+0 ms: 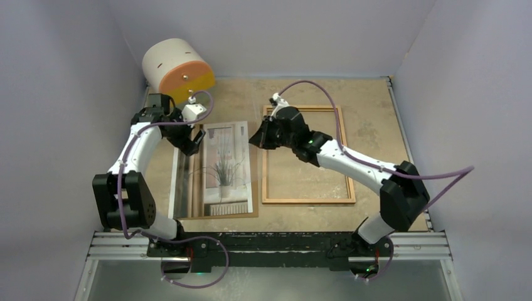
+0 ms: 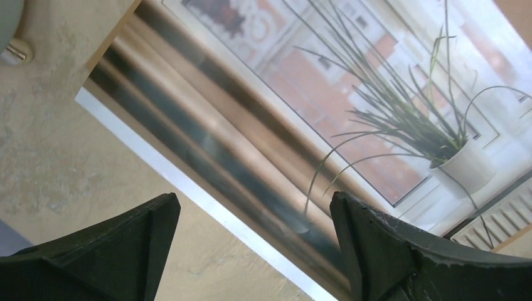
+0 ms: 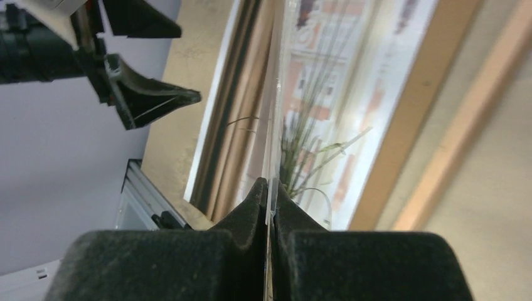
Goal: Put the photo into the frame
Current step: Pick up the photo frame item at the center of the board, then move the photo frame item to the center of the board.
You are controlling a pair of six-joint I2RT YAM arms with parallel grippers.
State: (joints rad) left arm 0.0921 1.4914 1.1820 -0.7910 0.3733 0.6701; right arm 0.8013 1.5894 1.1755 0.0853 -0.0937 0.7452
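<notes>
Right claw [image 3: 271,188] was clamped tight on the thin edge of a clear sheet, pads pressed together with only the sheet between them. Left claw [image 2: 252,202] hung over the print's left side, fingers wide apart, gripping nothing. The photo lay over the brown backing board [image 1: 226,216], picture side up, plant and curtains showing. It sat just left of the frame [image 1: 307,200], which lay flat on the counter [image 1: 370,119] with bare counter showing through its opening.

So the step in hand, as I read it, was the carry across. The way to do it well was to lift by that pinched edge only enough for the trailing side to clear the board. Then draw it rightward, slow and level, since a thin sheet held by one edge is likely to sag and flap. Square the corners to the frame's inner opening before lowering. Touch the free edge down inside the left rail first, then lay the rest flat. The left claw should stay clear of the path, ready to steady the loose side. Let go only once the sheet sits within all four rails.

As for writing, none could be read on the print, the frame, the arms, or the cream-and-orange drum [image 1: 177,66] at the back.
</notes>
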